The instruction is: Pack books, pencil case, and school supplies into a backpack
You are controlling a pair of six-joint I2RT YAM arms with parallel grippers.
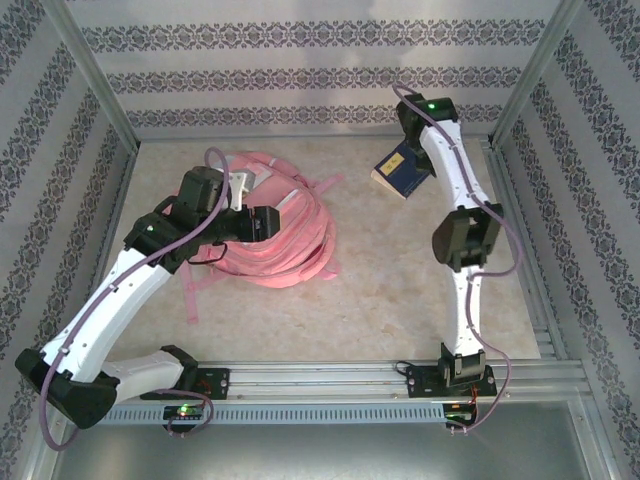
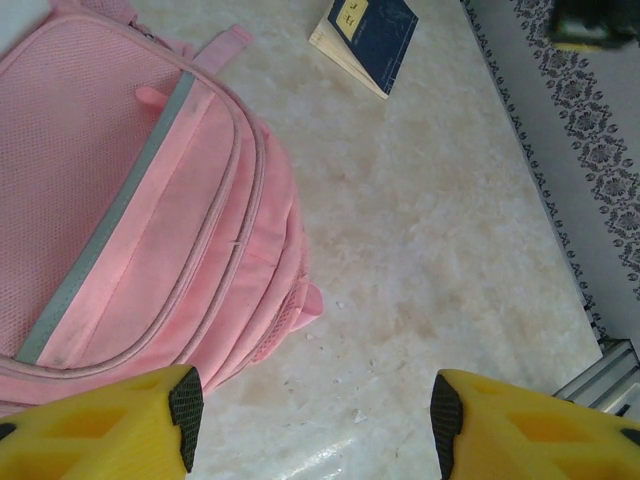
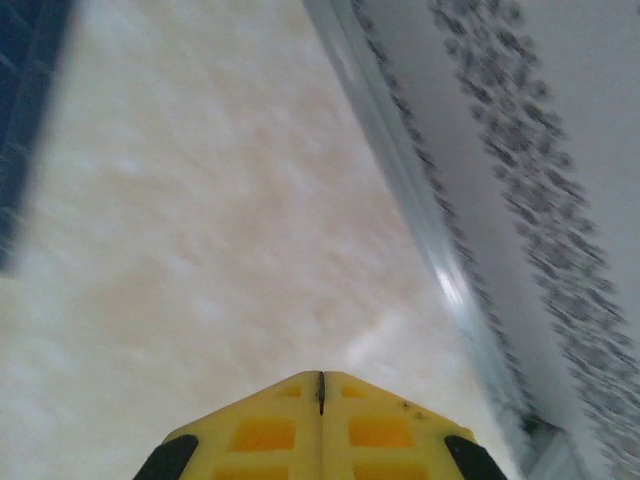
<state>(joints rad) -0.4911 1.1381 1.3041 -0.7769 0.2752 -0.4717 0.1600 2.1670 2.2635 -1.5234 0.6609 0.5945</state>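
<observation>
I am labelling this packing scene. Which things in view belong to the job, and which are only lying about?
Belong to the job:
pink backpack
navy book with yellow label

Not part of the job (fixtures, nothing loose):
beige table top
patterned wall panels
metal rail at the near edge

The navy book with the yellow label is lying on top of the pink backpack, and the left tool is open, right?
Not on top: the left wrist view shows the navy book lying on the table, apart from the pink backpack. The left tool is open.
</observation>
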